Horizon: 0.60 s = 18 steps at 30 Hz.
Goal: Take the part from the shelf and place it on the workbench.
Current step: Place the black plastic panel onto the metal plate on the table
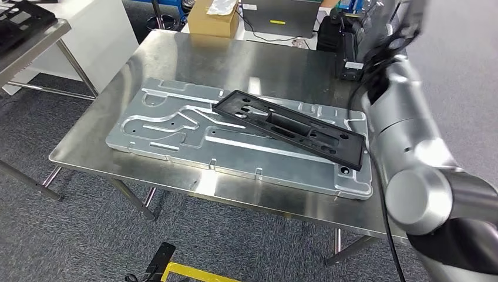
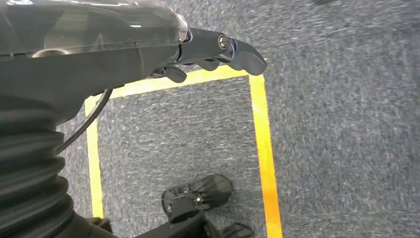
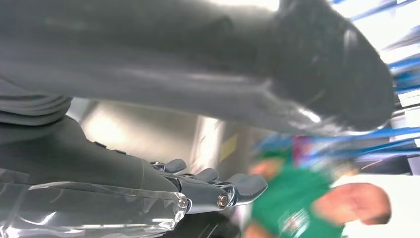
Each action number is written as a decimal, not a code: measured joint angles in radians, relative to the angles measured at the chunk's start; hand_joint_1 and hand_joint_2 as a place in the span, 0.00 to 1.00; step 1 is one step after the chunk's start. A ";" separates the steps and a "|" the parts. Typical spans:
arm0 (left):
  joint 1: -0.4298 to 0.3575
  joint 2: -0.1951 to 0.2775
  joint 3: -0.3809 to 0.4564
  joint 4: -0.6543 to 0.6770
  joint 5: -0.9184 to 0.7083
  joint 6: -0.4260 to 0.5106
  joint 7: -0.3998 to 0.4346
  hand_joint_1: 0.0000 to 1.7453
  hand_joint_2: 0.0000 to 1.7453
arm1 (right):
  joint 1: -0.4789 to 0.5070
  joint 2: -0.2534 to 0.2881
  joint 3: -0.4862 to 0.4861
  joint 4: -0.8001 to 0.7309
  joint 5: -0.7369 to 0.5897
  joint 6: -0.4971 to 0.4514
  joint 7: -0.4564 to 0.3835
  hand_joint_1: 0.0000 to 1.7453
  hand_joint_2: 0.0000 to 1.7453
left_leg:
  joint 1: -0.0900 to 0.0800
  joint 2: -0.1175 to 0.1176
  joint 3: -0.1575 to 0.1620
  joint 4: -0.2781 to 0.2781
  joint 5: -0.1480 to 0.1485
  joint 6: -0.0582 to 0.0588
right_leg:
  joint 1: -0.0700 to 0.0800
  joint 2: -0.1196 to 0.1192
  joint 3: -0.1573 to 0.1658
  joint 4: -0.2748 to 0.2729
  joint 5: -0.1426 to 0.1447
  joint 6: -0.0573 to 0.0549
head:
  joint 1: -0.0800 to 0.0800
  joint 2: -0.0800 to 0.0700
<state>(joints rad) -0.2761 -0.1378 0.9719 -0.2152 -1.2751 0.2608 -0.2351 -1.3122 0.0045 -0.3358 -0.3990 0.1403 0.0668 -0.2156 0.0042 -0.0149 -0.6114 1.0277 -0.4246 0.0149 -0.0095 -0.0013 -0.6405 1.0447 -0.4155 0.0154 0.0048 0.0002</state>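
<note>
Observe the black part [image 1: 290,126]: it lies diagonally on the grey machined plate [image 1: 176,126] on the steel workbench [image 1: 264,64], its far end toward 10 o'clock, its near end toward 4 o'clock. Your right arm [image 1: 405,135] rises at 3 o'clock of the part. The right hand [image 3: 213,186] has fingers extended and apart and holds nothing; a blurred person in green [image 3: 297,208] is beyond it. The left hand [image 2: 218,52] hangs above carpet with yellow tape [image 2: 262,134], fingers loosely extended, holding nothing. A cardboard box [image 1: 214,20] sits at 12 o'clock; no writing is legible.
</note>
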 joint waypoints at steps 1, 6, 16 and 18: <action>-0.002 -0.001 -0.004 0.000 0.001 -0.002 0.001 0.00 0.00 | -0.001 -0.007 -0.055 -0.012 -0.043 0.052 -0.015 0.00 0.00 | -0.002 -0.001 -0.001 0.000 0.000 -0.004 | 0.002 0.000 0.003 -0.008 -0.003 -0.003 | 0.000 0.000; -0.001 -0.004 -0.007 0.000 0.020 -0.004 0.011 0.00 0.00 | 0.033 -0.020 -0.179 -0.096 -0.098 0.160 -0.068 0.00 0.00 | 0.003 0.006 -0.042 0.095 -0.062 -0.029 | -0.007 0.002 0.007 -0.022 0.005 -0.028 | -0.002 0.000; 0.024 -0.007 0.015 0.000 0.084 -0.013 0.072 0.00 0.00 | 0.415 0.033 -0.028 -0.578 -0.079 0.064 -0.216 0.00 0.00 | -0.001 0.006 0.014 -0.007 0.000 -0.017 | 0.001 0.003 0.022 -0.022 -0.001 -0.016 | -0.001 0.000; 0.040 -0.007 0.027 0.000 0.100 -0.010 0.073 0.00 0.00 | 0.566 0.055 0.077 -0.742 -0.035 -0.013 -0.251 0.00 0.00 | 0.000 0.008 0.015 -0.016 0.005 -0.007 | 0.000 0.004 0.022 -0.024 -0.001 -0.007 | -0.001 0.000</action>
<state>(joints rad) -0.2357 -0.1449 0.9985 -0.2152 -1.1752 0.2504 -0.1625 -0.7463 0.0595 -0.2590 -1.1415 0.1058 0.0536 -0.4663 0.0044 -0.0065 -0.5963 1.0117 -0.4192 0.0079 -0.0098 0.0026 -0.6184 1.0203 -0.4170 0.0080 0.0036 0.0000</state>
